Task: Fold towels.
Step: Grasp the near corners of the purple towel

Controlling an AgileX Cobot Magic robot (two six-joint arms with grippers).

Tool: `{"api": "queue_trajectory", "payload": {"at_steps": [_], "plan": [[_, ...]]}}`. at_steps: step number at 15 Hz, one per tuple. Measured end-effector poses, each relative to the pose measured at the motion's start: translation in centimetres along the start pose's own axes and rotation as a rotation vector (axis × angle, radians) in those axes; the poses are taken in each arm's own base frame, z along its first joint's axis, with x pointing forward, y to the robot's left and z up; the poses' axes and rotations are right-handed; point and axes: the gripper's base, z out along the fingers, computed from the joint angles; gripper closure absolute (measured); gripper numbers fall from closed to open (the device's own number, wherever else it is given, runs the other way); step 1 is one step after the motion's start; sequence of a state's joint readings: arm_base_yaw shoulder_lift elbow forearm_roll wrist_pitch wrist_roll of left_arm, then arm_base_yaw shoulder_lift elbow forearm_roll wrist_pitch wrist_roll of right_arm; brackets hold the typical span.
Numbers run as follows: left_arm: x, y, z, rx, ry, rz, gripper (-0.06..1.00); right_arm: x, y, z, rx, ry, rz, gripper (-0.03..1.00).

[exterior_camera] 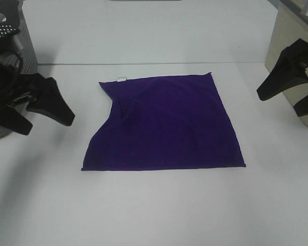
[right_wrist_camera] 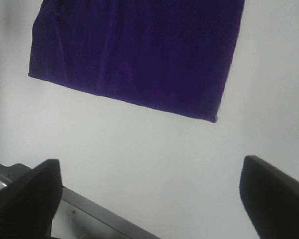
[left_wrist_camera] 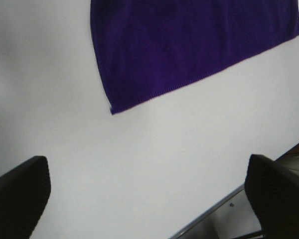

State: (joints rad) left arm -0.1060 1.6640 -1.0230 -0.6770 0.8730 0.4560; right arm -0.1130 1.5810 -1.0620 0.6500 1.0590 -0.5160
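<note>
- Left gripper [exterior_camera: 47, 124]: mine, spread wide and holding nothing. It hangs over the bench [exterior_camera: 154, 215] at the left side. In the left wrist view its two dark fingers [left_wrist_camera: 20, 196] stand far apart with bare bench surface between them.
- Right gripper [exterior_camera: 282, 102]: mine, also spread wide and empty, raised at the right side. Its dark fingers [right_wrist_camera: 274, 199] frame bare bench in the right wrist view.
- Towel [exterior_camera: 169, 128]: one, deep purple, lying spread out mid-bench between my two grippers and well apart from both. The near hem runs straight. The left edge is drawn inward, and a crease runs down from the far-left corner.
- Tag [exterior_camera: 121, 79]: small and white, on the towel's far edge near the left corner.
</note>
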Motion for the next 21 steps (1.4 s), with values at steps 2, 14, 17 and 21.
{"api": "queue_trajectory", "payload": {"at_steps": [2,14,17,21], "plan": [[-2.3,0.9,2.4,-0.004,0.021,-0.018,-0.04,-0.2,-1.6,2.1,-0.015,0.062,0.01,0.03],[-3.9,4.8,9.2,-0.055,0.098,-0.087,-0.04,-1.1,-7.1,9.6,0.047,0.1,0.141,0.03],[-4.2,5.3,10.6,-0.034,0.114,-0.124,-0.04,-0.9,-8.4,11.3,0.072,0.109,0.162,0.03],[-4.3,5.4,11.1,-0.01,0.126,-0.144,-0.04,-0.9,-8.6,11.9,0.06,0.113,0.184,0.04]]}}
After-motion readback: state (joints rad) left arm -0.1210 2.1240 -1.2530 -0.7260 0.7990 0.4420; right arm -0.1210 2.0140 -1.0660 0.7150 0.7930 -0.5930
